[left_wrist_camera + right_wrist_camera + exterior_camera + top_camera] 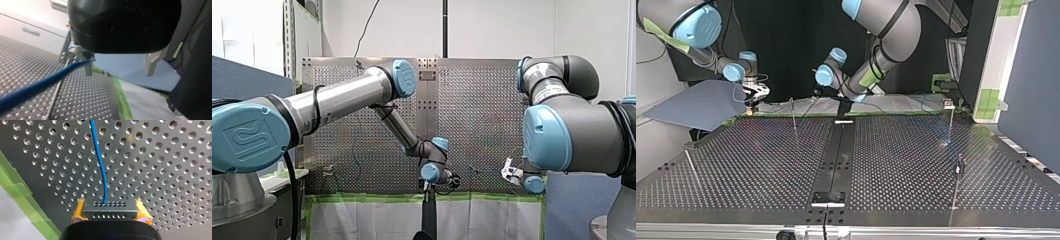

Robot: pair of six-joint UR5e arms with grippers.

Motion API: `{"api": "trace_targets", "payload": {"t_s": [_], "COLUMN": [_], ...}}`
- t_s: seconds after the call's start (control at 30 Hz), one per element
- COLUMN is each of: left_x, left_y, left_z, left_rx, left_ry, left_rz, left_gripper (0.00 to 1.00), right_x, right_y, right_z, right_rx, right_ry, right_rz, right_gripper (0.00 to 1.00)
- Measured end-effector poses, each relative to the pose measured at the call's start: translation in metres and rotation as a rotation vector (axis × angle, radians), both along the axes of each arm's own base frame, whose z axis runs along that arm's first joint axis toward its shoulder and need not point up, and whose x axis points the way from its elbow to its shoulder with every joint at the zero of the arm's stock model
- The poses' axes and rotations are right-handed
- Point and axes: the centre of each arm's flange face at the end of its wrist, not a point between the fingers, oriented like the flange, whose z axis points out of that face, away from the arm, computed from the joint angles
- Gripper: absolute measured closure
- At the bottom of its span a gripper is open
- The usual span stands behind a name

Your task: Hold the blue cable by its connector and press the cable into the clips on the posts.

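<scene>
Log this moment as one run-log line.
right pincer: shut on connector | blue cable: leads ahead over perforated table | left pincer: open, beside post clip

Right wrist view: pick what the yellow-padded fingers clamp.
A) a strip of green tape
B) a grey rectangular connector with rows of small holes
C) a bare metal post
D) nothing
B: the yellow pads of my right gripper press both ends of the grey rectangular connector, and the thin blue cable leaves its far edge over the perforated metal table.
</scene>
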Motion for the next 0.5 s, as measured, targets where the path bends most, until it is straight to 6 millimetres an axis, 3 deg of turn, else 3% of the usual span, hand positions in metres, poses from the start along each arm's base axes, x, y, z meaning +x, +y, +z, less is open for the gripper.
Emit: {"api": "trace_targets", "payload": {"t_s": [0.23,0.5], "left_x": [-0.021,-0.019], "left_y": [-0.016,-0.020], "left_z": [0.005,0.029], "left_rx": [0.034,0.039], "left_ry": [-0.003,-0.025], "left_rz": [-0.046,-0.019], "left_gripper": [0.00,0.00], "right_x": [0.004,0.006], "right_y": [0.001,0.002], "right_z": [0.000,0.000], "right_rx": [0.002,0.002], "right_ry": [0.001,-0.001], "right_rz": [0.006,0.009], "right_gripper": [1.00,1.00]}}
